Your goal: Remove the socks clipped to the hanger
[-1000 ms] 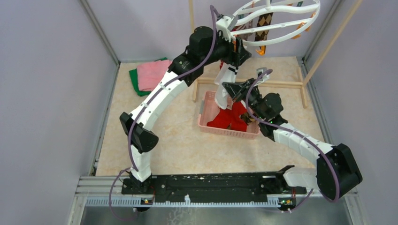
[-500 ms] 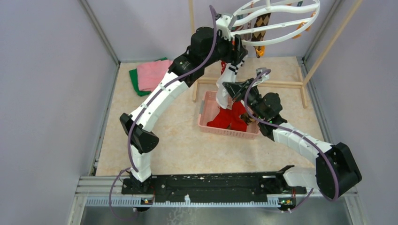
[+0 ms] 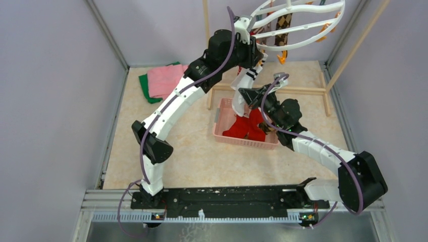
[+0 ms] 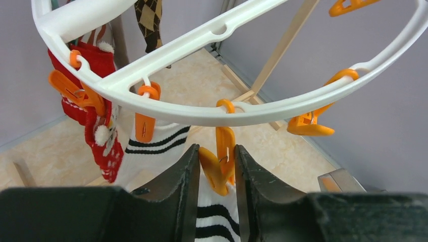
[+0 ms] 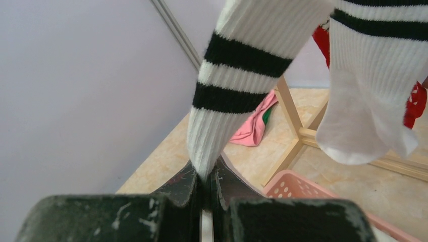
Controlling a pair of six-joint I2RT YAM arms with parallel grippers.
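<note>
Pink basket (image 3: 220, 132), mid-table: red socks (image 3: 247, 128) heaped inside. Over it, right gripper (image 5: 204, 181) clamped tight on the middle of a white black-striped sock (image 5: 237, 65) that hangs down into the jaws. Higher and farther, left gripper (image 4: 216, 169) pinches the orange clip (image 4: 222, 161) at that sock's top. Clip hangs from the white ring hanger (image 4: 282, 103). Second striped sock (image 4: 156, 146), red patterned sock (image 4: 103, 146) and argyle sock (image 4: 149, 20) also clipped there.
</note>
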